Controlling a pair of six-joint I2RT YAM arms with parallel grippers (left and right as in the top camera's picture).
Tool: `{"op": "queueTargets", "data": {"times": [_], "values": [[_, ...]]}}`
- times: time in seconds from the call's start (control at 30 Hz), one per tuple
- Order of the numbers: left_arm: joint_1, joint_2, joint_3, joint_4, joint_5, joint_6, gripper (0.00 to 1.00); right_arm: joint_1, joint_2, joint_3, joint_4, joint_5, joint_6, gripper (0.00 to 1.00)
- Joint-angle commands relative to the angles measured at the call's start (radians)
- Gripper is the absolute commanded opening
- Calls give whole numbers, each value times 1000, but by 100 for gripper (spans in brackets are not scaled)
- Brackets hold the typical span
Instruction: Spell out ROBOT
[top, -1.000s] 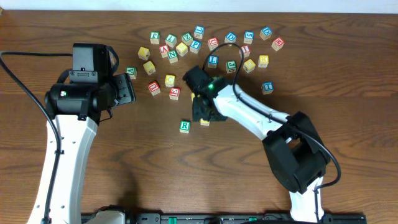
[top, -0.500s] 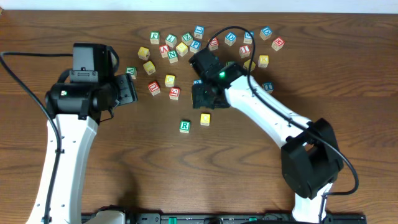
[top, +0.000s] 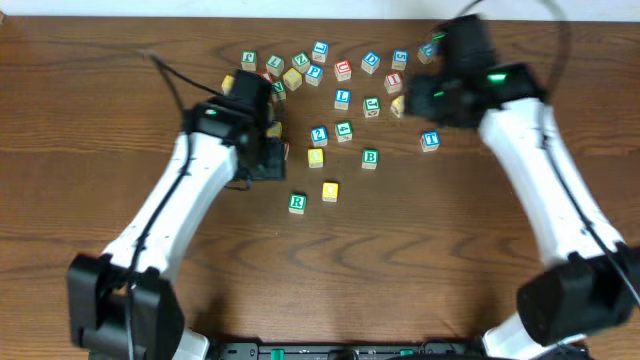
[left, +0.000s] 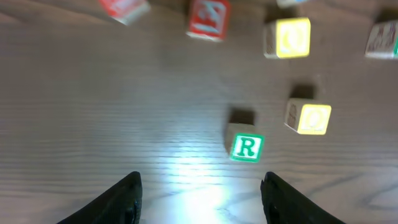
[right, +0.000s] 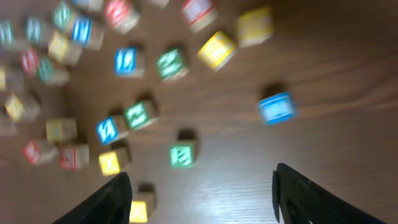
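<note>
A green R block lies on the wooden table, with a yellow block just to its right. In the left wrist view the R block lies ahead of my open, empty left gripper, right of its centre line, with the yellow block beyond it. In the overhead view my left gripper hovers up and left of the R block. My right gripper is open and empty above the back right blocks. In the blurred right wrist view a green block lies ahead.
Several letter blocks lie scattered across the back of the table. A green block, a yellow block and a blue block lie nearer the middle. Bare wood spreads in front of the R block.
My right arm let go of the yellow block beside the R block and swung up to the back right. My left arm swung in from the far left to the middle.
</note>
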Motion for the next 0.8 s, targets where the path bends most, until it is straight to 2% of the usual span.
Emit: {"op": "queueTargets", "data": {"times": [0.0, 0.23, 0.4, 0.6, 0.77], "values": [[-44, 46, 1, 8, 6, -53, 60, -80, -16, 11, -34, 2, -50, 68], [-101, 127, -34, 89, 4, -66, 60, -171, -16, 11, -107, 3, -92, 68], [-106, 171, -34, 109, -54, -70, 60, -188, -16, 11, -128, 3, -103, 68], [-114, 212, -54, 123, -53, -68, 60, -188, -16, 11, -136, 3, -103, 69], [-127, 219, -94, 167, -45, 10, 59, -188, -16, 11, -139, 3, -103, 68]]}}
